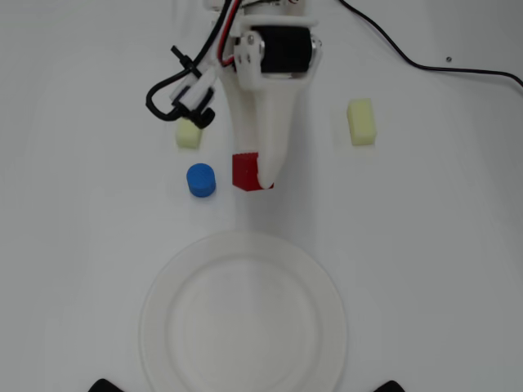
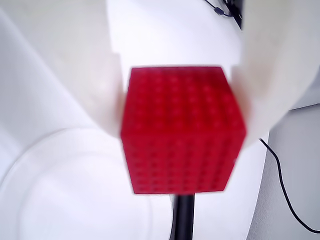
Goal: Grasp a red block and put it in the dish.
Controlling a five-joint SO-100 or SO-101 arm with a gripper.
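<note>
One red block (image 2: 182, 130) sits clamped in the tool (image 1: 255, 173), beside one dish (image 1: 243, 318), two yellow blocks (image 1: 360, 122).

Overhead view straight down, far, wrist view close along pincer (image 2: 181, 100), both sharing red block (image 1: 245, 171), dish (image 1: 155, 327)

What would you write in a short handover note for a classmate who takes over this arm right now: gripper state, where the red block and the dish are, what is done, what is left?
Gripper: shut on the red block; the wrist view shows a white finger against each side.
Red block: in the overhead view, beside the blue cylinder, above the dish, not over it.
Dish: nothing in it.
Done: the grasp.
Left: carry the block over the dish and release it there.
</note>
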